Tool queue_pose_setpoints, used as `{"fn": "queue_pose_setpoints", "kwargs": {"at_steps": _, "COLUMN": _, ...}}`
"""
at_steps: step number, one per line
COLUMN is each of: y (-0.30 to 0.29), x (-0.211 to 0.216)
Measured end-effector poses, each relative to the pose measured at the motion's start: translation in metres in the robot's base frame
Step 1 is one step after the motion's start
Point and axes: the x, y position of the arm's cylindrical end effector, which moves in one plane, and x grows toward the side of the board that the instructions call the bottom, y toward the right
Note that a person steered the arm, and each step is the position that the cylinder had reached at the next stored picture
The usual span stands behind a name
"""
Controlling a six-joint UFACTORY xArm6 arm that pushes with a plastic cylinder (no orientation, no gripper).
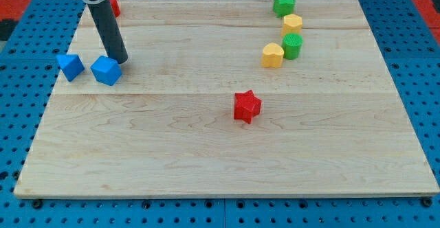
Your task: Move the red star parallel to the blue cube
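Arm enters at the view's top left; its dark rod slants down to the wooden surface (pixel 206 159). No hand on this rig, so nothing is grasped; my tip (pixel 122 61) rests just beside the upper right edge of the blue cube (pixel 106 71), touching or nearly so, hard to tell. A second blue block (pixel 70 66), angular, sits just left of the cube. The red star (pixel 247 106) lies alone near the surface's middle, well apart from tip and cube. Top right cluster: green star (pixel 283 3), yellow block (pixel 292 24), green block (pixel 292 46), yellow block (pixel 272 55). A red block (pixel 115 7) shows partly behind the rod. No containers anywhere.
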Motion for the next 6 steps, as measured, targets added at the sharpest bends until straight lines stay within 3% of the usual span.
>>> {"fn": "queue_pose_setpoints", "kwargs": {"at_steps": 2, "y": 0.248, "x": 0.002}}
{"fn": "queue_pose_setpoints", "kwargs": {"at_steps": 3, "y": 0.309, "x": 0.071}}
{"fn": "queue_pose_setpoints", "kwargs": {"at_steps": 4, "y": 0.309, "x": 0.118}}
{"fn": "queue_pose_setpoints", "kwargs": {"at_steps": 5, "y": 0.237, "x": 0.117}}
{"fn": "queue_pose_setpoints", "kwargs": {"at_steps": 6, "y": 0.156, "x": 0.073}}
